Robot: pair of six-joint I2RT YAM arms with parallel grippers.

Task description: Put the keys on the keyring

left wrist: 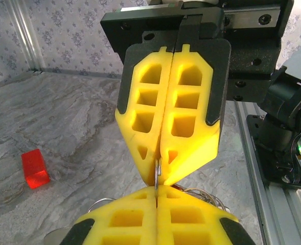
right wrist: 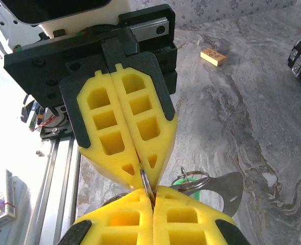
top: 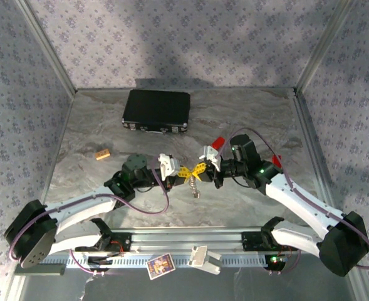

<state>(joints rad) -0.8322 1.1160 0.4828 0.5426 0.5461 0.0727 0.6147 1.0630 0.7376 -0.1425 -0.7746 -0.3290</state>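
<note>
Closest in, my left gripper (left wrist: pixel 156 194) has its yellow pads (left wrist: pixel 124 219) pressed flat together, with a thin wire loop of the keyring (left wrist: pixel 157 172) nipped at the tips. Far left on the marbled table (top: pixel 259 113) lies a small tan block (top: pixel 103 153), and further back the black case (top: pixel 157 111), lid down. In the middle my two grippers meet tip to tip above the table. The keyring is caught between them, with a silvery bit dangling below. My right gripper (right wrist: pixel 151 196) is clamped just as tight on the same loop. Beside its tips sit more wire rings, a green scrap (right wrist: pixel 180 181) and a flat metal tab (right wrist: pixel 232 191); whether the green is a key's head I cannot tell. The red block (top: pixel 218 142) lies near my right wrist.
</note>
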